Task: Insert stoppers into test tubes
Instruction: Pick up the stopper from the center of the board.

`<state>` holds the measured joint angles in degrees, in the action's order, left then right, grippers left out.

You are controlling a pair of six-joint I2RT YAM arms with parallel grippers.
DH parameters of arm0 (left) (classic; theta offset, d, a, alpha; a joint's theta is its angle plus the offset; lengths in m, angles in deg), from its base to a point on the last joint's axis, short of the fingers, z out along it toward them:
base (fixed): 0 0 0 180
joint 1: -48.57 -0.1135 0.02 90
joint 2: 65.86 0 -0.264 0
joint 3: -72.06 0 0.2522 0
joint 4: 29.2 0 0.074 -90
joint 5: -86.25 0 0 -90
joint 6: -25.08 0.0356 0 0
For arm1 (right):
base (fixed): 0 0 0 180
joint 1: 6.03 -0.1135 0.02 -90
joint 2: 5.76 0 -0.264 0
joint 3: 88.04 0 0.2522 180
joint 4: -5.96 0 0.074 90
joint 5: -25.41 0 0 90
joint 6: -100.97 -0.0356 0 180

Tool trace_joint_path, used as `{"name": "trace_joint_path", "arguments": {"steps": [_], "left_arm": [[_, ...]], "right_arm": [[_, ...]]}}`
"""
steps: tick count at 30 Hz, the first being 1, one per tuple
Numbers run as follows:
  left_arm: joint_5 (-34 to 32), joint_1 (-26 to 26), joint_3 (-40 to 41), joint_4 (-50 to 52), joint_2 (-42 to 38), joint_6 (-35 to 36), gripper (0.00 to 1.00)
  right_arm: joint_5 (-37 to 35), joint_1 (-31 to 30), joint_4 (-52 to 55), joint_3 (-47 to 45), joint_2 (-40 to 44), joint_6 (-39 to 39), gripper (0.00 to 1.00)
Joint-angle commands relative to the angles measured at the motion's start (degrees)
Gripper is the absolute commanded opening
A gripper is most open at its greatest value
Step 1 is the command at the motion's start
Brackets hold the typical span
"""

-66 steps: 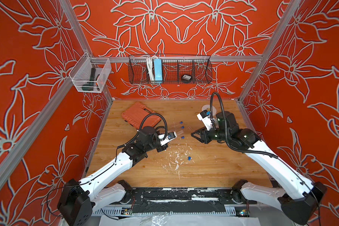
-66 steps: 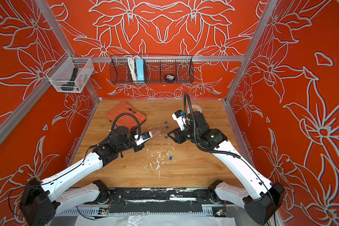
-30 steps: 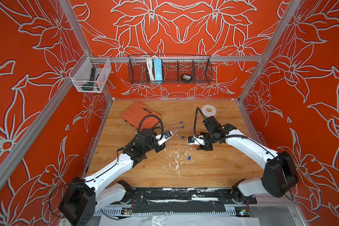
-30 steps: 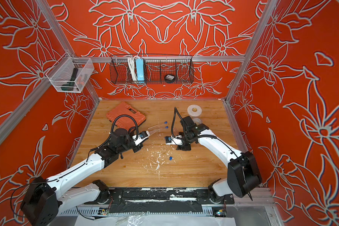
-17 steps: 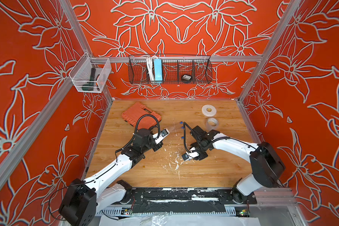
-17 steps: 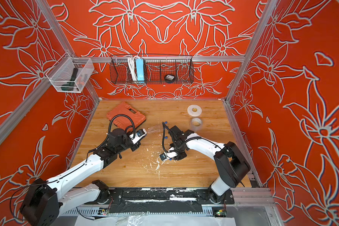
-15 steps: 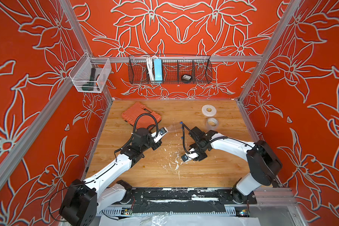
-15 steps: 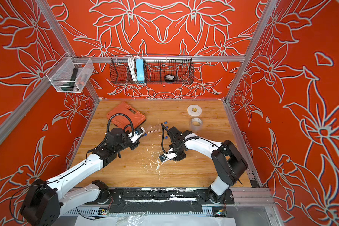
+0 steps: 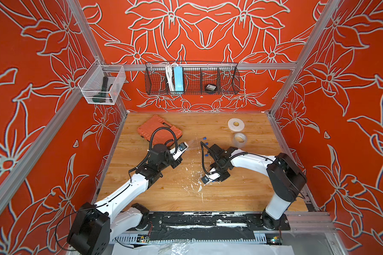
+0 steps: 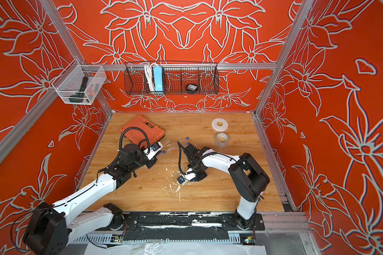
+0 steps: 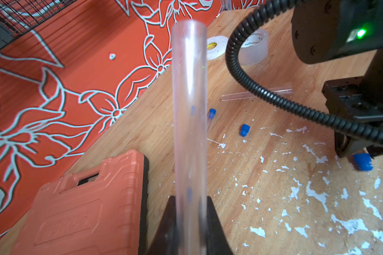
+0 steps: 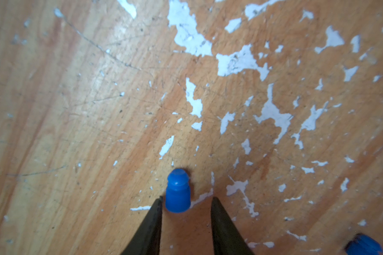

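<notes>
1. The left end effector [image 11: 189, 199] was clamped on a bare tube [image 11: 189, 88]. It held the tube off the table [image 9: 230, 198] just beside the case [image 9: 158, 130], with the mouth pointing away from the case.
2. The right end effector [image 12: 186, 197] was down at the table, well apart from the case. Its jaws stood apart on either side of a loose stopper [image 12: 177, 194] lying on the wood, and nothing was gripped yet.
3. The stopper sat off centre, close to one jaw with a gap at the other. Closing would probably shove or roll it, or pinch only its edge so that it squirted out.
4. Its narrow plug end pointed away from the jaws. A skewed grip would likely bring it crooked to the tube's mouth, where it could jam or drop.
5. The tube stuck out well past the clamp, so a push on its mouth could tilt it or slide it back through the grip.
6. A second stopper [image 12: 363, 245] lay near the first, and a careless sweep could knock it away.
7. About two seconds before, the right arm had been raised close to the tube's mouth and covered the tape rolls [image 9: 236, 124]. It had since swung down, farther from the case, onto the paint-flecked patch, which left both rolls in view.
8. The left arm had drifted slightly toward the case, its clamp on the tube unchanged.
</notes>
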<state>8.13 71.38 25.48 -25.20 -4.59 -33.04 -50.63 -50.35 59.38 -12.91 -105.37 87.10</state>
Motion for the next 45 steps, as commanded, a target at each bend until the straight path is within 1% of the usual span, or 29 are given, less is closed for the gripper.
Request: {"name": "trace_joint_path", "arguments": {"steps": [1, 5, 11, 21, 33, 45], "left_arm": [[1.0, -0.6, -0.1, -1.4, 0.0, -0.8, 0.00], [1.1, -0.6, -0.1, -1.3, 0.0, -0.8, 0.00], [1.5, -0.6, -0.1, -1.1, -0.1, -0.8, 0.00], [2.4, -0.6, 0.0, -0.9, -0.3, -0.4, 0.00], [2.6, -0.6, 0.0, -0.7, -0.1, -0.2, 0.00], [2.5, -0.6, 0.0, -0.6, -0.1, -0.1, 0.00]], "right_arm": [[2.1, -0.6, 2.4, 1.6, -1.2, -0.8, 0.39], [1.0, -0.7, 3.4, 0.7, -0.1, -1.9, 0.40], [1.0, -0.7, 2.1, -0.4, 0.2, -2.9, 0.39], [1.2, -0.8, 1.7, -0.1, -0.9, -3.8, 0.31], [1.8, -0.9, 1.7, -0.1, -2.8, -5.0, 0.25], [1.4, -0.8, 1.6, -0.5, -3.3, -6.2, 0.16]]}}
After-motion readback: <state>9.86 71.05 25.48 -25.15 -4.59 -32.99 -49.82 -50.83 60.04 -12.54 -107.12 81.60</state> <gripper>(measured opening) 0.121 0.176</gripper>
